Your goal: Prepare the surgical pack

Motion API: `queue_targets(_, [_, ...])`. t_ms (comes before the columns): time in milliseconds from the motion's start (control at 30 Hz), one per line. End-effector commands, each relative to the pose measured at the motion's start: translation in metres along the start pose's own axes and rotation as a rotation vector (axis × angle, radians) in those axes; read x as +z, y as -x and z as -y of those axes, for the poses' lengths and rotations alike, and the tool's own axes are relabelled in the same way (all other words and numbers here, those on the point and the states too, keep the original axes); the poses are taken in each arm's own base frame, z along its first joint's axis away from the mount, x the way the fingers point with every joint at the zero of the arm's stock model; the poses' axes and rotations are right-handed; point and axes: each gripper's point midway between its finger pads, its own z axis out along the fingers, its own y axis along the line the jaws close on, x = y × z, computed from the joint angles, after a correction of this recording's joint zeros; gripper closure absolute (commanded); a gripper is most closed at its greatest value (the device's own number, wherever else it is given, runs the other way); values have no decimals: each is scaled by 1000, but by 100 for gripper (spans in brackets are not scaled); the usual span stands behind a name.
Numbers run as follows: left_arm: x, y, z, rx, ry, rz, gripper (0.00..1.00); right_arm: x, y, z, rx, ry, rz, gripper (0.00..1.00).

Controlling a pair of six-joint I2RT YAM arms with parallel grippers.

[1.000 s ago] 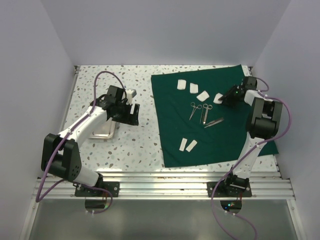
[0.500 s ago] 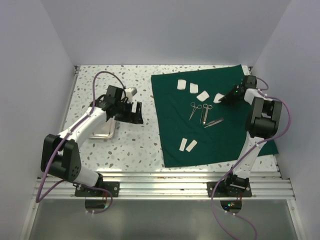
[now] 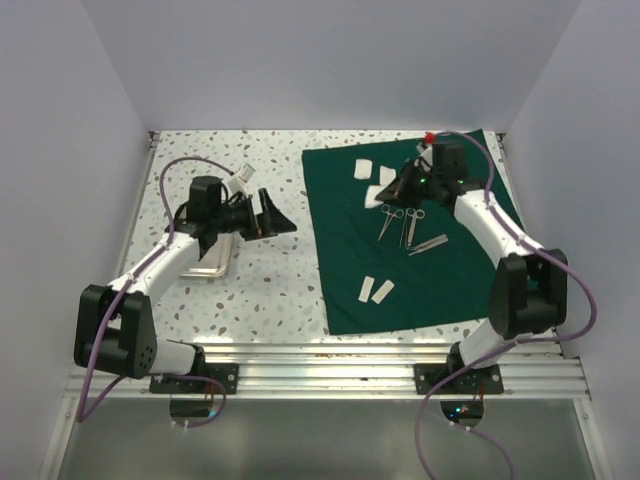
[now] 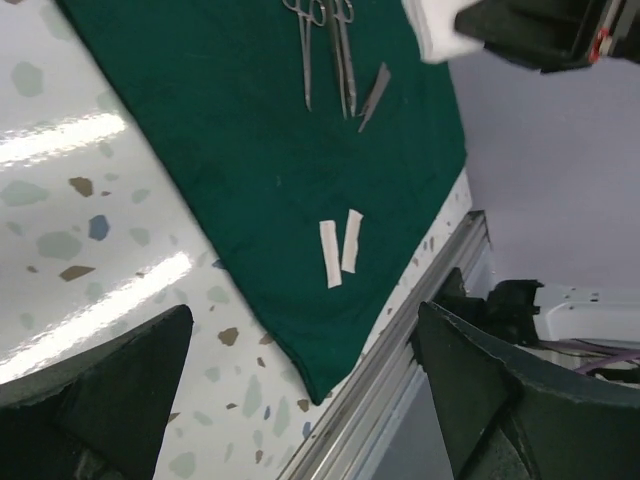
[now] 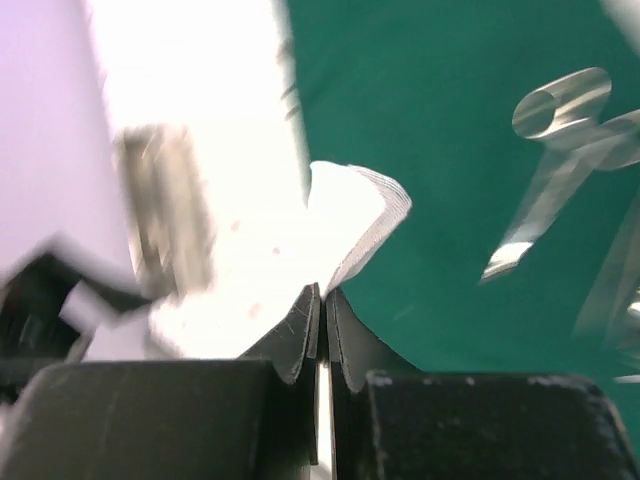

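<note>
- I see the right gripper [image 5: 322, 300] pinching 1 white gauze piece [image 5: 355, 215] over the green drape [image 5: 450, 120].
- My left gripper [image 3: 270, 214] hangs spread wide near the steel tray [image 3: 205, 263].

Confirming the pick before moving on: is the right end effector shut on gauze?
Shut: the right end effector pinches the white gauze piece, jaws together at its edge.
</note>
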Motion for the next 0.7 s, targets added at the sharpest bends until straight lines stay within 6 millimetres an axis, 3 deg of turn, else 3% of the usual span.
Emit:
queue_targets(0, [-6,10,42,-54,-223,51,1,-16,-69,-70,-71,210,-135,100])
queue_targets(33, [-7,16,48,-34,-256,82,0,-17,-84,-77,-55,241,-164,100])
queue_targets(67, [-8,15,51,-80,-276,78,0,-23,-98,-95,-88,295,-182,100])
queue_targets(200, [-9,15,57,-142,-345,95,0,-28,-121,-128,-129,404,-242,100])
queue_targets(367, [-13,20,68,-207,-420,125,0,-29,-133,-155,-147,477,-285,100])
queue_targets(667, [-3,14,59,-317,-398,113,3,-26,-151,-182,-166,546,-311,100])
